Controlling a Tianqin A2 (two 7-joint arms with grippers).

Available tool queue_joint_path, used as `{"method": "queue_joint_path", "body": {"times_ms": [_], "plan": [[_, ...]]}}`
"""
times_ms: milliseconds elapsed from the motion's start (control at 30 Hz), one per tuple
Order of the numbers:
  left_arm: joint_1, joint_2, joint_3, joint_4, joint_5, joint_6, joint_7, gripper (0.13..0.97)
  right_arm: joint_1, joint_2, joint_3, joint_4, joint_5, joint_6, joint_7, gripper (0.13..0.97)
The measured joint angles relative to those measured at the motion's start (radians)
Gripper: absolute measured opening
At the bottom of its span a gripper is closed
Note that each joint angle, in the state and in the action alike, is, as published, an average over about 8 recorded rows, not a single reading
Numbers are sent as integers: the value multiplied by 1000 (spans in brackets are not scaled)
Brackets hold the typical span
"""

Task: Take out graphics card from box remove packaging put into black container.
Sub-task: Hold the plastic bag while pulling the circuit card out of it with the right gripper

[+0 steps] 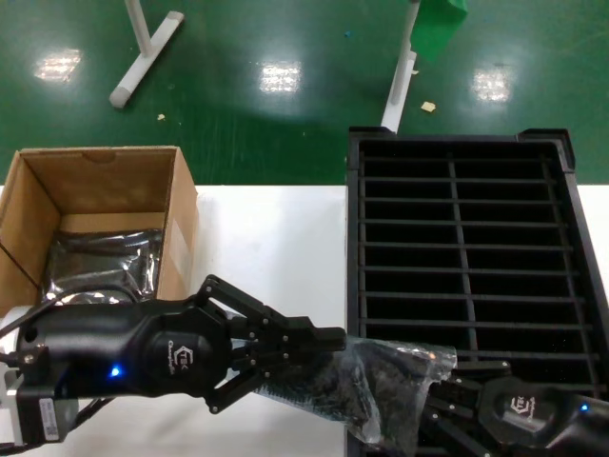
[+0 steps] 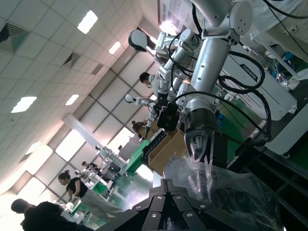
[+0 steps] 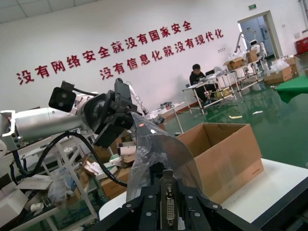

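The graphics card (image 1: 324, 386) is dark and lies inside the crinkly packaging bag (image 1: 381, 381), held in the air between my two grippers at the table's front, by the black container's (image 1: 353, 238) near left corner. My left gripper (image 1: 338, 338) is shut on the bag's edge; its closed tips show in the left wrist view (image 2: 167, 182) beside the bag (image 2: 231, 192). My right gripper (image 1: 440, 400) is shut on the card's pale metal bracket (image 3: 169, 204), seen between its fingers (image 3: 168, 192). The bag (image 3: 154, 149) rises from there to the left gripper (image 3: 137, 120).
The open brown box (image 1: 176, 219) stands at the back left of the white table (image 1: 266, 248), with another shiny bag (image 1: 105, 262) lying inside; the box also shows in the right wrist view (image 3: 226, 154). The container's slots look empty. Green floor lies beyond.
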Motion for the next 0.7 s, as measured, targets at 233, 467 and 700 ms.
{"method": "queue_joint_path", "body": {"times_ms": [233,467,700], "plan": [[-13,-13,24,31,-2,0,19,142,5,0,-2,-2,1,-2,4,202],[-23,-34,60,67,-12,1,42,142,8,2,-6,3,0,-4,10,202],[-48,-60,91,103,-32,1,60,142,9,6,-8,10,-2,-2,14,202]]}}
